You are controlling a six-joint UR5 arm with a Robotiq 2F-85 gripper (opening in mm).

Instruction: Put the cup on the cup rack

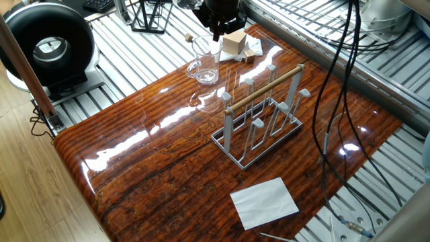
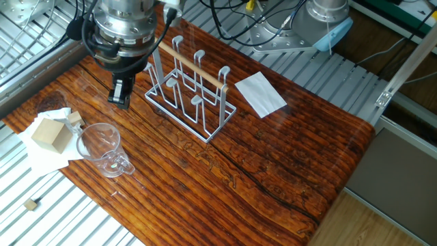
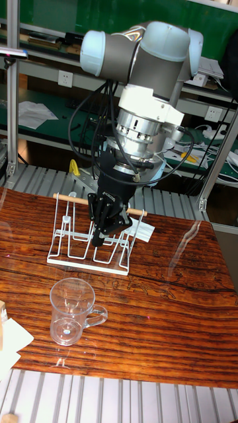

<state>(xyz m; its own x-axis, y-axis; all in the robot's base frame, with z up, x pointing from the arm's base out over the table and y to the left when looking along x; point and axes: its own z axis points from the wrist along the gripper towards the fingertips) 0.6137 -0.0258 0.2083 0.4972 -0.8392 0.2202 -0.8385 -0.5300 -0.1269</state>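
Observation:
The clear glass cup (image 1: 203,62) (image 2: 102,149) (image 3: 71,310) stands upright on the wooden table, mouth up, with its handle toward the table edge. The pale wire cup rack (image 1: 262,114) (image 2: 191,85) (image 3: 89,248), topped by a wooden rod, stands mid-table with nothing on its pegs. My gripper (image 1: 218,30) (image 2: 121,92) (image 3: 106,228) hangs above the table between the cup and the rack, clear of both. Its black fingers are close together and hold nothing.
A wooden block (image 1: 234,44) (image 2: 48,133) lies on white paper beside the cup. A white sheet (image 1: 264,202) (image 2: 261,93) lies beyond the rack. A black wire stand (image 1: 149,15) and a round black device (image 1: 47,44) sit off the table. Cables (image 1: 336,101) hang nearby.

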